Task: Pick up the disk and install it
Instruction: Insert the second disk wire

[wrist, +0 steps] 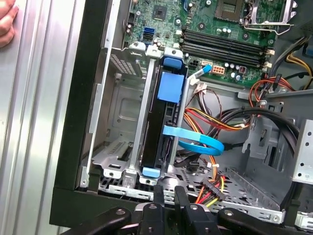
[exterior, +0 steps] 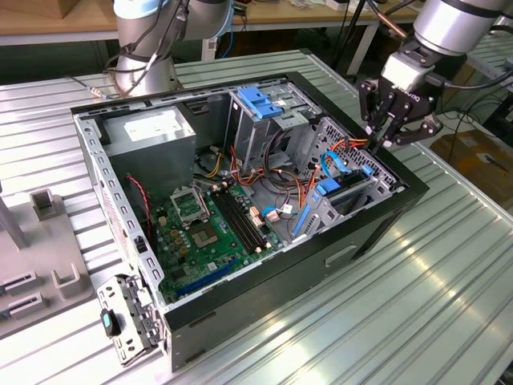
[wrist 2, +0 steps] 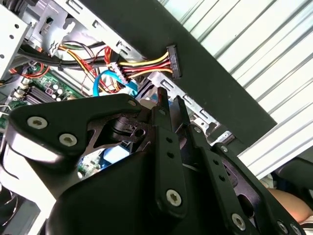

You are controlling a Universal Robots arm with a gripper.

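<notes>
The disk stands on edge in the drive bay at the near side of the open computer case. Blue plastic rails run along its edge, and it also shows in the exterior view. My gripper hovers just above the case's rim, over that bay, toward the exterior view's right. Its black fingers are slightly open with nothing between them, as both wrist views show. The gripper is clear of the disk.
A grey power-supply box and a blue bracket on a metal cage fill the case's far side, above the green motherboard. A blue cable and a loose power connector hang beside the bay. A hand rests on the ribbed table.
</notes>
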